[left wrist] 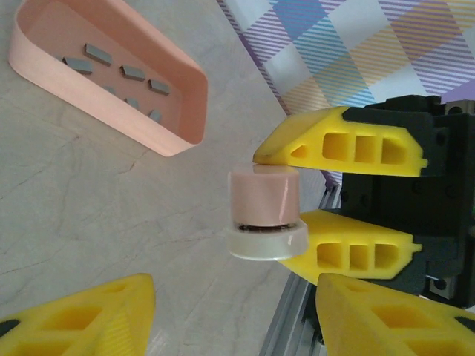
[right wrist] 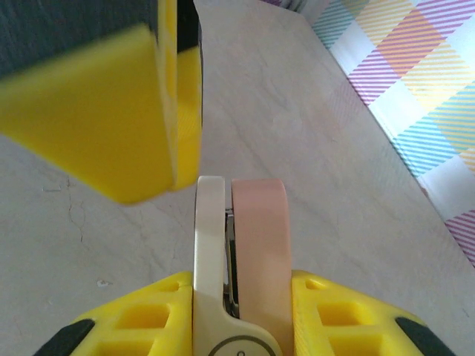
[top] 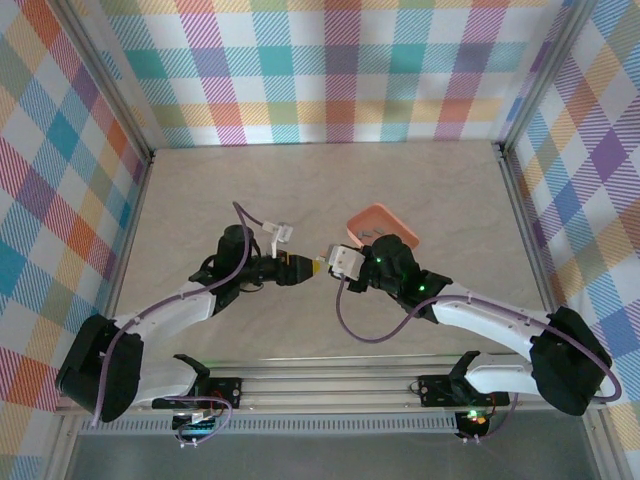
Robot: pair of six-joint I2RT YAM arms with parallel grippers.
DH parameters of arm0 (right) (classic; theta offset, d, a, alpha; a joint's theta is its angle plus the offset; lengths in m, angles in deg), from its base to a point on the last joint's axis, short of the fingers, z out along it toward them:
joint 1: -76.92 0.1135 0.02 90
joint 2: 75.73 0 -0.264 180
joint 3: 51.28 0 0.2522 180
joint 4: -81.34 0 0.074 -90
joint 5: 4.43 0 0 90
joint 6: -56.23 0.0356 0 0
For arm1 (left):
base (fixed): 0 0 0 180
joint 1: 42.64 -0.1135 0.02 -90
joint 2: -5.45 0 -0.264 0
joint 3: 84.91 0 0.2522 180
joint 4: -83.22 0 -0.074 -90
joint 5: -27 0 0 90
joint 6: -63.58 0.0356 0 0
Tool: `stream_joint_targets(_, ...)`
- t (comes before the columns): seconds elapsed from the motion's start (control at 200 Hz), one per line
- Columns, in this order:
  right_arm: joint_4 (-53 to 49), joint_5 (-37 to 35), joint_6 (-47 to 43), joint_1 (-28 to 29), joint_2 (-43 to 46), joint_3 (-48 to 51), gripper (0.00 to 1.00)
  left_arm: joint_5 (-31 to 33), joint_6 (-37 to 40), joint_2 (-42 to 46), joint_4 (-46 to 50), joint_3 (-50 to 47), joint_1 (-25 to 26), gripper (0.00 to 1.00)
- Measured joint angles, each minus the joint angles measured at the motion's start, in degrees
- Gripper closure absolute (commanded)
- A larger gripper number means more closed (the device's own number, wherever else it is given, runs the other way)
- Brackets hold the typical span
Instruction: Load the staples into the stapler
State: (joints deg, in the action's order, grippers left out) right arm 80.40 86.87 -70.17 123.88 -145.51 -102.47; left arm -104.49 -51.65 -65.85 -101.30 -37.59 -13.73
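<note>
while the right claw (right wrist: 241,297) clamps the stapler (right wrist: 256,237) | left claw (left wrist: 234,322) spread just beside

Top cam sits high above and behind the arm bases, looking down over the whole table (top: 200,200) to the far plaid wall (top: 330,70). Left wrist cam faces right, really close on the stapler (left wrist: 263,211), with the orange tray (left wrist: 111,111) a bit beyond it. Right wrist cam faces left, even closer, looking along the same stapler (right wrist: 241,252). All three share that stapler (top: 345,260); top and left wrist also share the tray (top: 365,212).
</note>
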Motion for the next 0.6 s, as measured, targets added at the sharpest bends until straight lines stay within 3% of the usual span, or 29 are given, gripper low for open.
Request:
stream_joint_targets(0.4, 0.9, 1.07, -0.04, 0.33, 0.63, 0.0, 0.73, 0.0, -1.27, -1.84, -4.48, 1.27, 2.05, 0.55)
stream_joint_targets(0.6, 0.92, 1.16, -0.04, 0.33, 0.63, 0.02, 0.73, 0.0, -1.4, -1.84, -4.94, 1.27, 2.34, 0.56)
